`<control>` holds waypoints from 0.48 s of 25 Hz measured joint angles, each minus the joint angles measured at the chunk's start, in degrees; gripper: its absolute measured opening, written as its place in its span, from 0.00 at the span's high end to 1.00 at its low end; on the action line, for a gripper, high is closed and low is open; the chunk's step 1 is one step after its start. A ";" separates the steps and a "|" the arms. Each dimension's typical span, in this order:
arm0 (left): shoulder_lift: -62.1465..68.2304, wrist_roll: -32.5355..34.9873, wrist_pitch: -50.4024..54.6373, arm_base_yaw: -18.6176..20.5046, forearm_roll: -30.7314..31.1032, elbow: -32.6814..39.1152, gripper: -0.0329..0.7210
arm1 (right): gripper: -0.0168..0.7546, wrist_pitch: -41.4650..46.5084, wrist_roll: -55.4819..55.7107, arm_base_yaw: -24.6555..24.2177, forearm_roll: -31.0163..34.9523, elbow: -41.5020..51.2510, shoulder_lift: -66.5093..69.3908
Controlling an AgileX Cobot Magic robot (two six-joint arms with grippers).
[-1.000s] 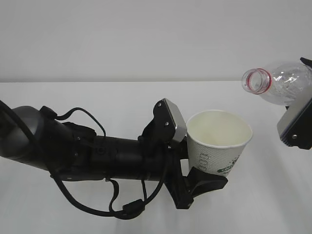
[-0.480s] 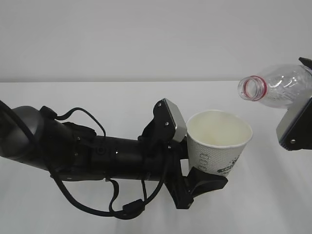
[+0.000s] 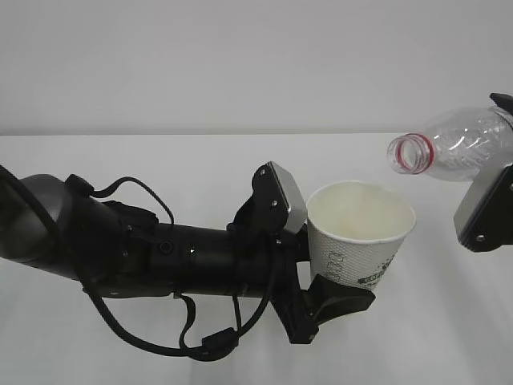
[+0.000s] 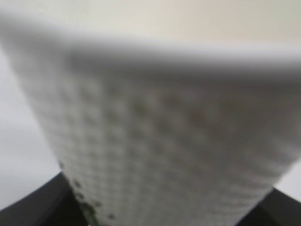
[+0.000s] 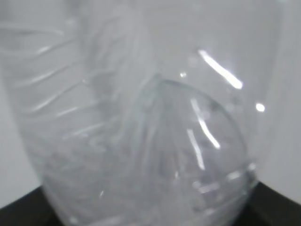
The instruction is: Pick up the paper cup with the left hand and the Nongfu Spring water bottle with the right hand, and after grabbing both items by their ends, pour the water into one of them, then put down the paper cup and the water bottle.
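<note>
My left gripper (image 3: 331, 258) is shut on the white paper cup (image 3: 361, 241), held upright above the table with its mouth open upward. In the left wrist view the cup (image 4: 155, 117) fills the frame, blurred, with a dark finger (image 4: 33, 207) at the bottom corner. My right gripper (image 3: 495, 164) is shut on the clear Nongfu Spring water bottle (image 3: 461, 144), which lies nearly level, its red-ringed open mouth pointing left just above and right of the cup's rim. The bottle (image 5: 141, 117) fills the right wrist view. No stream of water shows.
The white table (image 3: 160, 156) runs back to a plain white wall (image 3: 240, 56). My left arm (image 3: 120, 249) and its looping black cable (image 3: 152, 345) stretch across the table's left half.
The bottle has moved left and down toward the cup, and its mouth has dipped lower. The left arm and the cup have stayed still.
</note>
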 joint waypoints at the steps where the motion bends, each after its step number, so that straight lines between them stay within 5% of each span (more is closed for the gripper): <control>1: 0.00 0.00 0.00 0.00 0.00 0.00 0.26 | 0.34 0.00 -0.32 0.00 0.00 0.00 0.00; 12: 0.00 0.00 0.00 0.00 0.00 0.00 0.27 | 0.34 -0.16 -2.29 0.00 0.00 0.00 0.00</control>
